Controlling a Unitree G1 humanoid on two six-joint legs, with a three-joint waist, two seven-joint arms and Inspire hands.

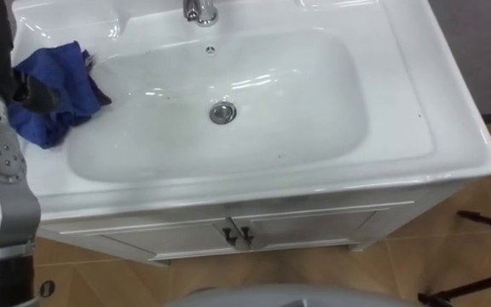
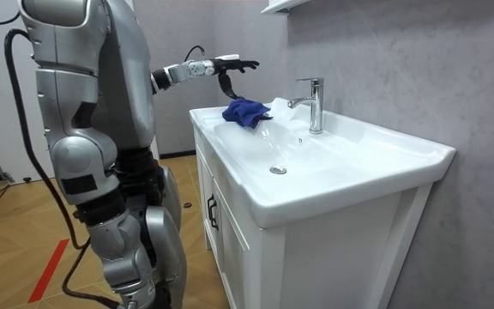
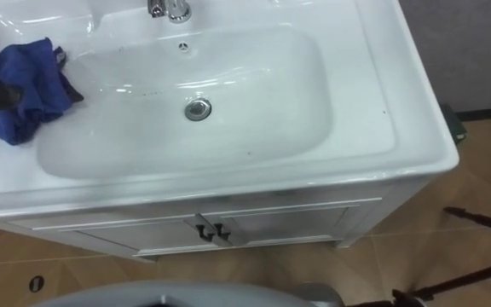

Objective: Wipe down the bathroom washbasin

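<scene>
A white basin sits in a vanity top right in front of me, with a chrome drain at its middle and a chrome tap at the back. A crumpled blue cloth lies on the flat rim to the basin's left. My left hand hovers over that cloth with its dark fingers straight; in the room view the left hand is held out open, a little above the cloth. A few dark specks dot the bowl.
Below the top, a white cabinet has two doors with dark handles. Dark stand legs cross the wooden floor at my right. A grey wall stands behind the tap.
</scene>
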